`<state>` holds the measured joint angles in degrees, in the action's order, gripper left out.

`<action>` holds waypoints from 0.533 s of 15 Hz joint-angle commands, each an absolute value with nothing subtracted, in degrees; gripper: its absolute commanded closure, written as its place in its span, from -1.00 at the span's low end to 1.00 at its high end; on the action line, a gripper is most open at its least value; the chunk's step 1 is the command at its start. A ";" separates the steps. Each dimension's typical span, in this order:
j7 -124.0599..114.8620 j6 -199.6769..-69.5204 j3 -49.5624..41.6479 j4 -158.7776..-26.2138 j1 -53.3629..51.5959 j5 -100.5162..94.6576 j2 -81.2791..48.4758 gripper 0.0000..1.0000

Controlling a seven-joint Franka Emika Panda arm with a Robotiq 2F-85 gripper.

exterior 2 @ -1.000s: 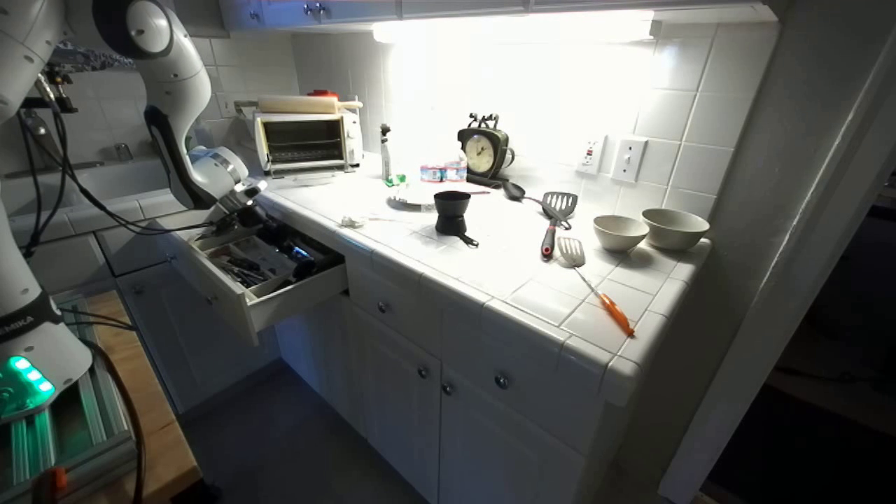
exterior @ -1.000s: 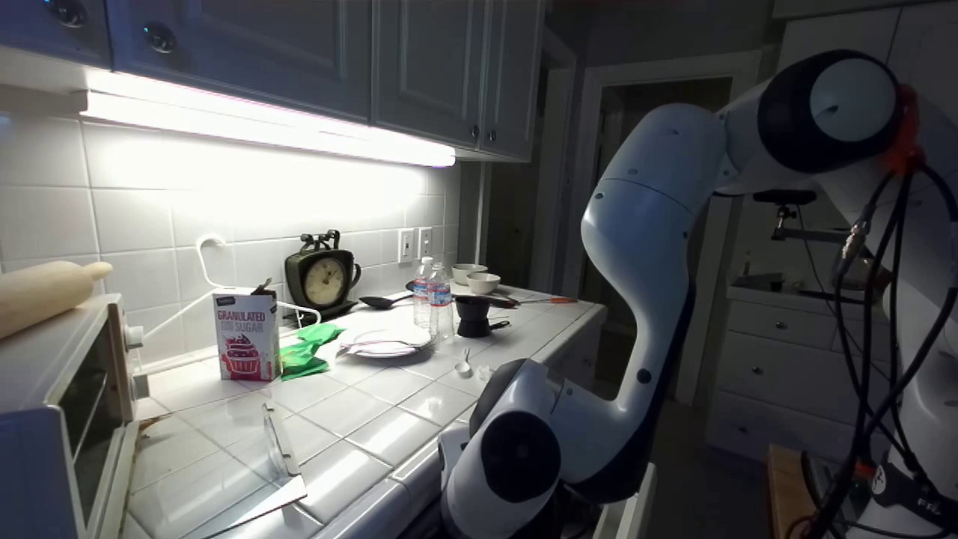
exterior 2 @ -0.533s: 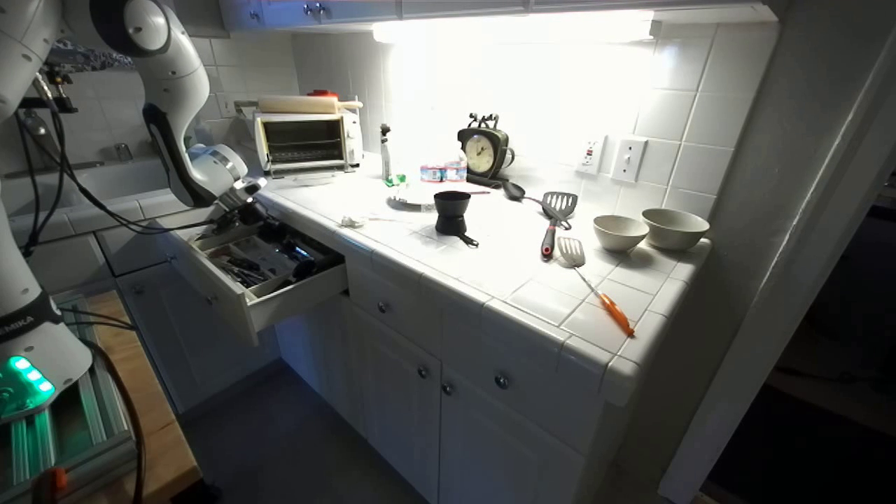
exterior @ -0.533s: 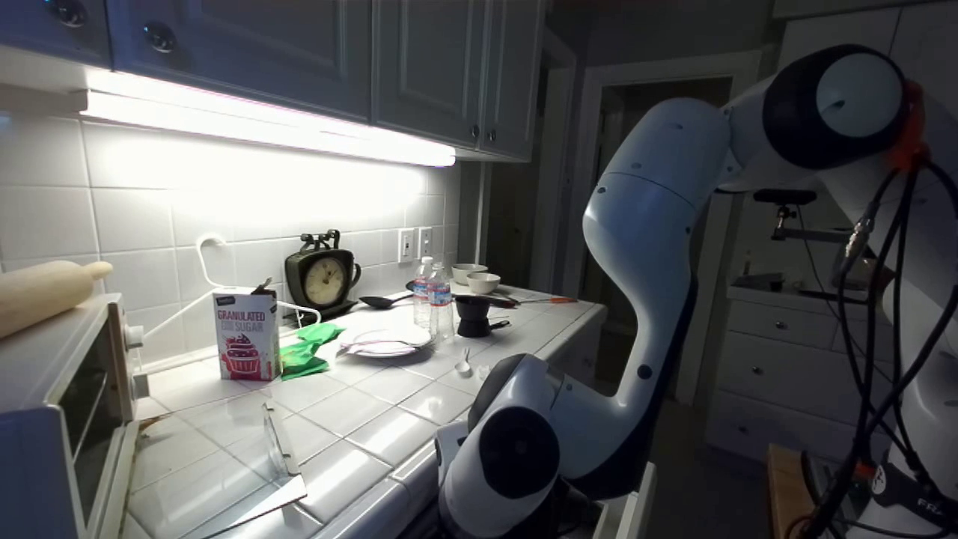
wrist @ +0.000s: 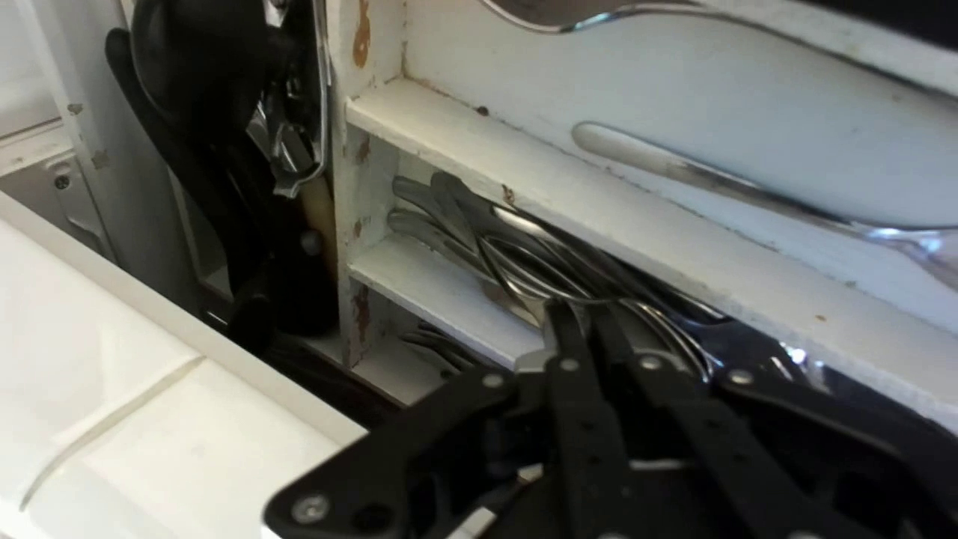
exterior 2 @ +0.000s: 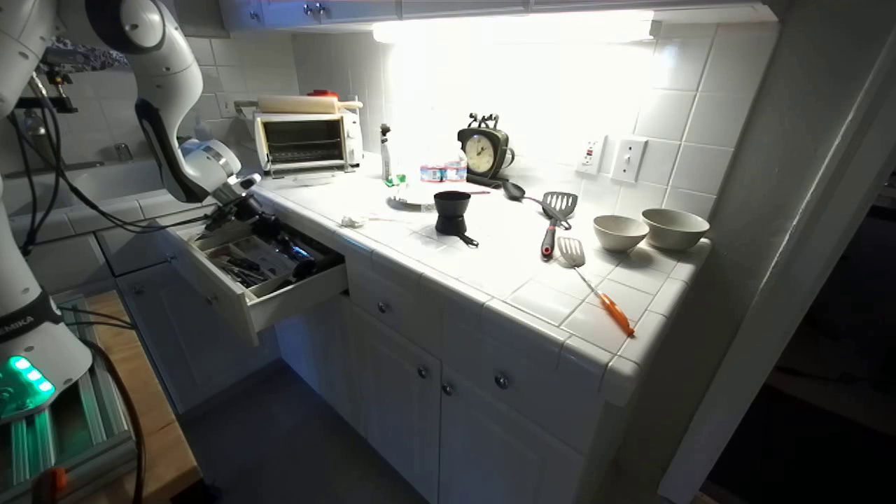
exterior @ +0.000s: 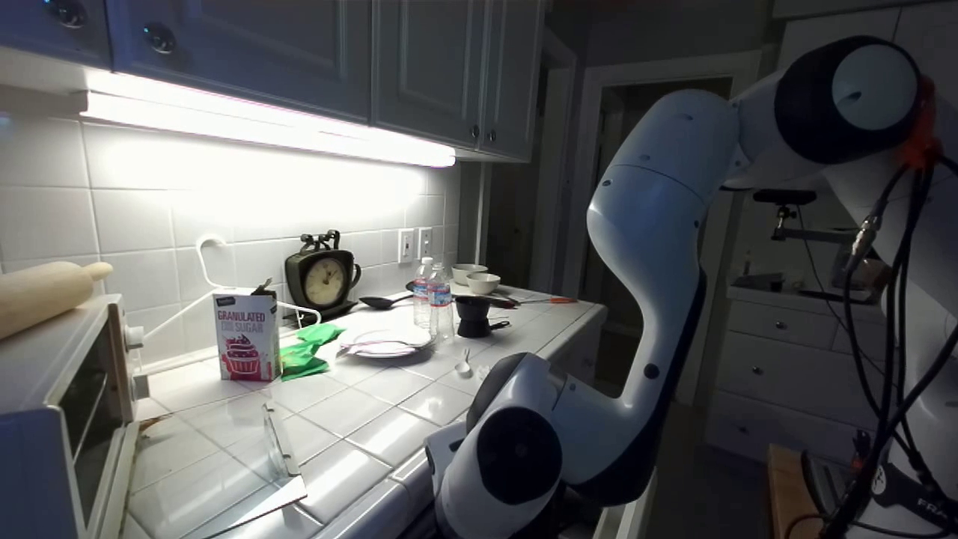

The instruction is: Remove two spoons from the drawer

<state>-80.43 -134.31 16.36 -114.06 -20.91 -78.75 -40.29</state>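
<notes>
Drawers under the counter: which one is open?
The drawer with the fingers at its cutlery. It juts out with its inside showing; the other fronts sit flush.

Kitchen, toaster oven, tiled counter

Robot arm: white, rounded shell segments, small dark screw recesses. Upper joint: black collar around pale round cap. Forearm: black strip down one side. Wrist joint: round black cover. Cables black; connector metallic; fitting orange-red. Base: dark band lettered EMIKA, green lamps. Claw: black, silver screw heads.
</notes>
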 commanded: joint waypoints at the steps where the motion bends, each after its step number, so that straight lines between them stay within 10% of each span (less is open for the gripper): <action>1: -75.45 -131.39 16.59 -115.32 -23.07 -77.10 -38.52 0.97; 8: -68.09 -127.62 17.81 -116.15 -25.51 -77.40 -36.61 0.97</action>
